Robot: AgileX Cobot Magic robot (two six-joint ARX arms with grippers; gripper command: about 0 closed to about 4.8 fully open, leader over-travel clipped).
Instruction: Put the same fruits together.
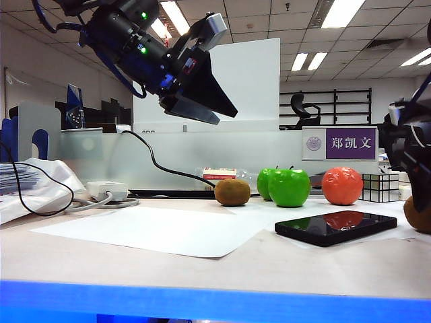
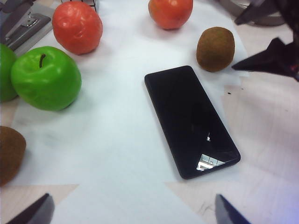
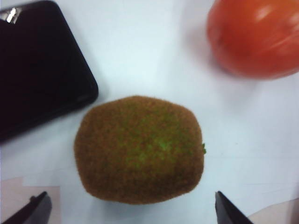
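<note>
From the side of the room, the left gripper (image 1: 225, 108) is hanging high over the left part of the counter (image 1: 202, 269), jaws spread and gripping nothing, while the right gripper (image 1: 414, 195) is sitting low at the far right edge, partly cut off. On the counter a kiwi (image 1: 232, 192) is lying left of two green apples (image 1: 288, 187) that are standing close together, one half hidden behind the other; an orange-red fruit (image 1: 342, 186) is sitting to their right, just beside a black-and-white puzzle cube (image 1: 380, 186). A black phone (image 1: 335, 227) is lying nearer, on a white sheet of paper (image 1: 155, 229), and a second kiwi (image 1: 419, 215) is peeking in at the right edge under the right gripper. Looking down from the left wrist, the phone (image 2: 191, 121) is lying in the middle with a green apple (image 2: 46, 78), two orange-red fruits (image 2: 77, 27) and both kiwis (image 2: 215, 49) spread around it, well apart from the open fingertips (image 2: 32, 212). From the right wrist, the kiwi (image 3: 140, 149) is filling the view between the released jaws, whose fingertips (image 3: 229, 212) are not touching it, with the phone (image 3: 37, 65) near it and an orange-red fruit (image 3: 257, 37) apart from it.
</note>
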